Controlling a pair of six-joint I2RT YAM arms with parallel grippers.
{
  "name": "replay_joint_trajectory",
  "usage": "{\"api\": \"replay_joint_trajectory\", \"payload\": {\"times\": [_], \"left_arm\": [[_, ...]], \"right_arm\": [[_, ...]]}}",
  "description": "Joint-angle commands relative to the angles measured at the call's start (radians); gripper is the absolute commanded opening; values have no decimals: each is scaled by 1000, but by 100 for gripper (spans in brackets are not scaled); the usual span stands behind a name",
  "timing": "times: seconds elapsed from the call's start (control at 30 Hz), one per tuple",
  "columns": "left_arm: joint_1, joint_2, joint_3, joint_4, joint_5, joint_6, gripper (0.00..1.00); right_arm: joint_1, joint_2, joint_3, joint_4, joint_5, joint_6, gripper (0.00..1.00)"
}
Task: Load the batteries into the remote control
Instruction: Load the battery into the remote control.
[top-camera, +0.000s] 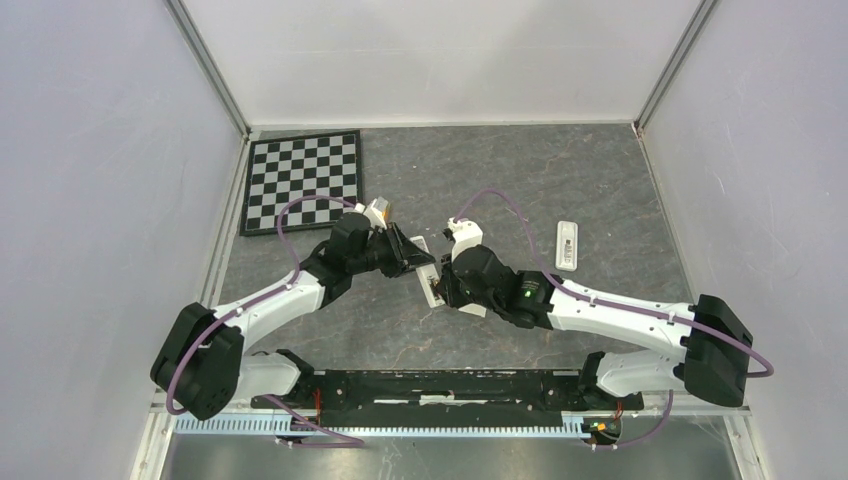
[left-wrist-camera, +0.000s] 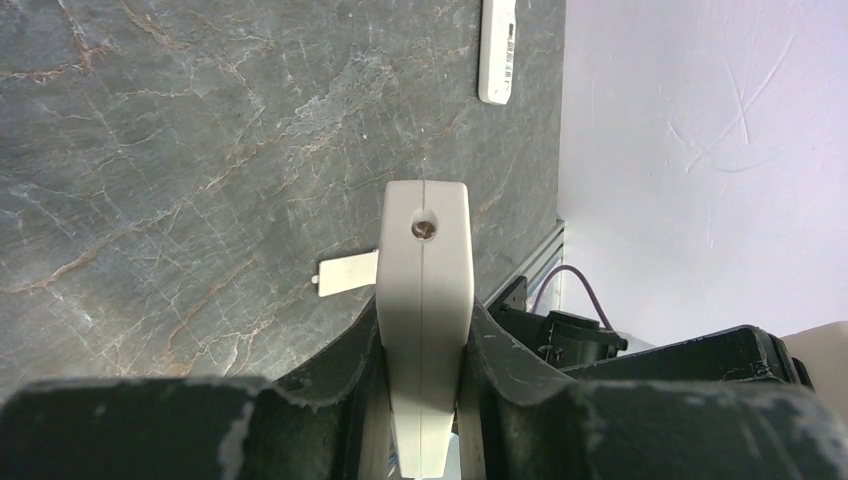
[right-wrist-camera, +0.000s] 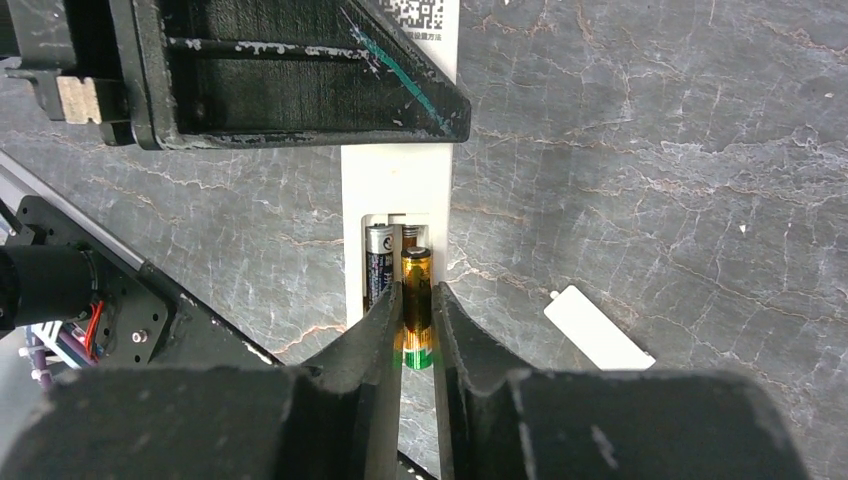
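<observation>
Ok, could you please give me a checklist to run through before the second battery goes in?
1. Remote clamped in left jaws: ok.
2. Second battery gripped in right jaws: ok.
3. First battery seated in compartment: ok.
4. Second battery lined up over compartment's free side: ok.
5. Second battery's polarity: cannot tell.
6. Cover off, lying apart from remote: ok.

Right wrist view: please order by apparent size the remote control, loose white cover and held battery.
1. remote control, partly hidden.
2. loose white cover and held battery look alike; the battery is nearer the camera.
</observation>
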Motion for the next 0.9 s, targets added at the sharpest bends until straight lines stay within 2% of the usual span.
{"api": "replay_joint_trajectory", "payload": {"times": [0.0,0.43,0.7,0.87], "left_arm": [[2,-13,50,129,121,-126,2],[32,-13,44,135,138,-119,2],[42,-30,44,139,150,-138,2],[48,-43,46,171,164,-185,2]], "right_arm": [[-4,8,19,46,-48,10,21],[-18,-36,6,64,-74,34,28],[-53,-167,-78,194,-85,120,55],[-68,-266,-171,328,-83,233,68]]}}
